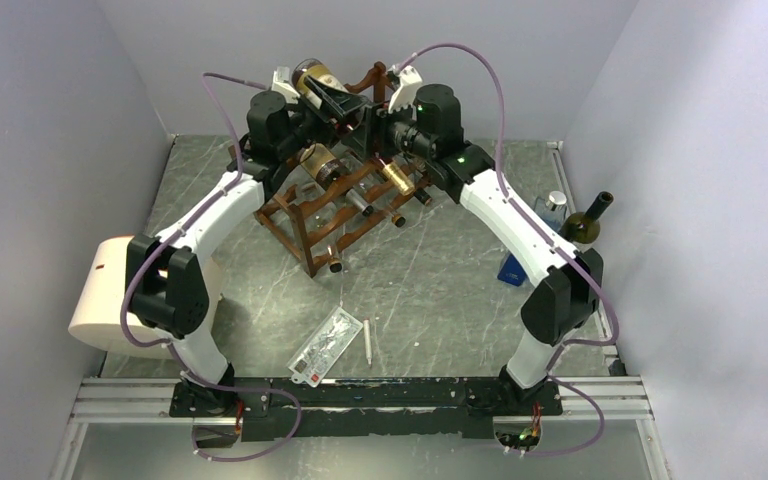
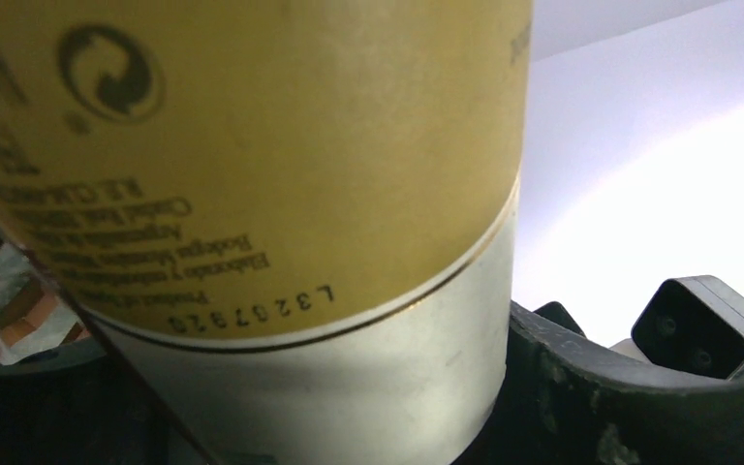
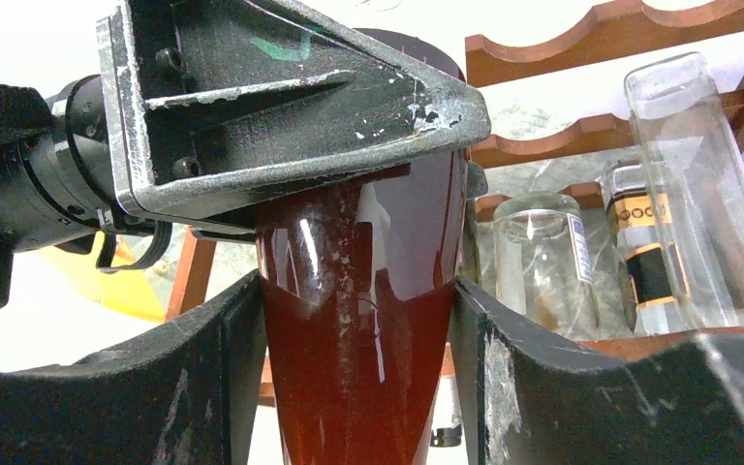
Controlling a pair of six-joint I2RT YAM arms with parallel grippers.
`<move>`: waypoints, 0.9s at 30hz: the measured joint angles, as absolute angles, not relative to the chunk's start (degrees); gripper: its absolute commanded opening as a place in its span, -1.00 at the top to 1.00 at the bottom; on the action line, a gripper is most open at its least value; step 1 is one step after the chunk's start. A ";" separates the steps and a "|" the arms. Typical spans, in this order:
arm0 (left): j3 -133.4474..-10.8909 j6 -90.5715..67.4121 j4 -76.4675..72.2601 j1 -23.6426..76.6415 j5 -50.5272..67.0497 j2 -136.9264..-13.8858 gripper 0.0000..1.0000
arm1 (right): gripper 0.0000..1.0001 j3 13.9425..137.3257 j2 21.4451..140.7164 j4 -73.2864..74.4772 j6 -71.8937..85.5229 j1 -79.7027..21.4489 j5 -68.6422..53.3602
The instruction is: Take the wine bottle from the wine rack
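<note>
The wine bottle (image 1: 312, 75), with a yellow label and a dark red neck, is held above the top tier of the reddish-brown wine rack (image 1: 305, 235). My left gripper (image 1: 335, 100) is shut on the bottle's body. In the left wrist view the label (image 2: 252, 145) fills the frame, and one black finger (image 2: 630, 407) presses its right side. My right gripper (image 1: 375, 118) is shut on the bottle's neck. In the right wrist view the red neck (image 3: 349, 242) sits tight between my two fingers (image 3: 358, 329), with the left gripper's metal finger (image 3: 281, 107) just above.
Other bottles lie in the rack: a labelled one (image 1: 320, 160) and clear ones (image 3: 533, 252). A green bottle (image 1: 585, 222), a clear bottle (image 1: 554, 208) and a blue item (image 1: 512, 268) stand at the right wall. A white roll (image 1: 110, 290) lies left, a plastic packet (image 1: 325, 345) in front.
</note>
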State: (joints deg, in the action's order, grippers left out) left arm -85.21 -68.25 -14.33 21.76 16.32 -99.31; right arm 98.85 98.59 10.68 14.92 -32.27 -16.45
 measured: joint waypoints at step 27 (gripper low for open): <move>-83.15 -65.32 3.86 19.07 18.76 -96.42 0.86 | -1.00 87.39 79.48 1.23 0.12 -32.73 -11.07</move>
